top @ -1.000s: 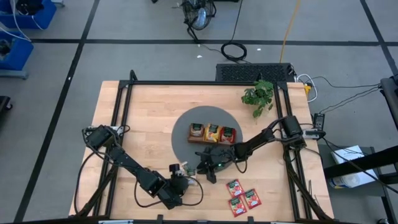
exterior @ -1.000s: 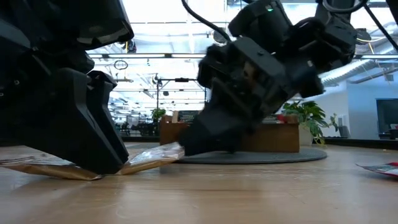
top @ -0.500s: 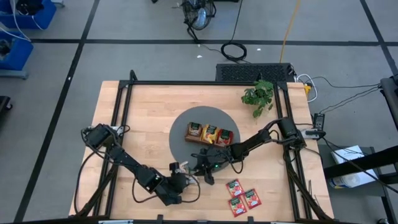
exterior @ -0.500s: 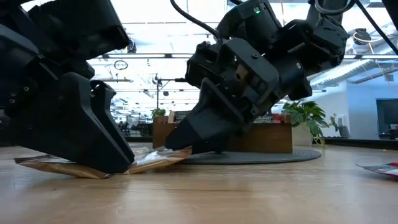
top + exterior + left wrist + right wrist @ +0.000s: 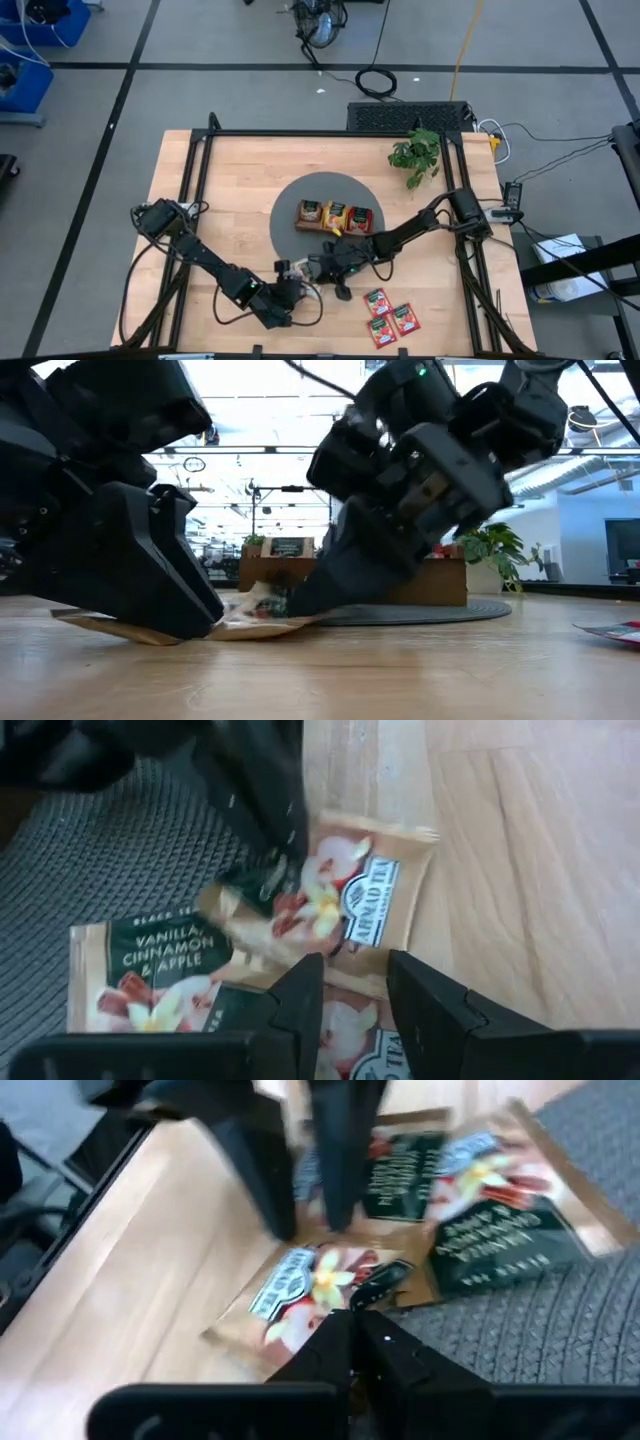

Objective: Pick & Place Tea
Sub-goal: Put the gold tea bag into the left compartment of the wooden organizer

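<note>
The wooden counter (image 5: pixel 230 190) carries a round grey mat (image 5: pixel 300 195) at its centre and a small green plant (image 5: pixel 415 155) near one corner. Three red tea sachets (image 5: pixel 390 318) lie directly on the wood; cream sachets (image 5: pixel 300 940) lie at the mat's edge.

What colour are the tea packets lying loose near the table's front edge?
Red packets, clearest in the high view.
</note>
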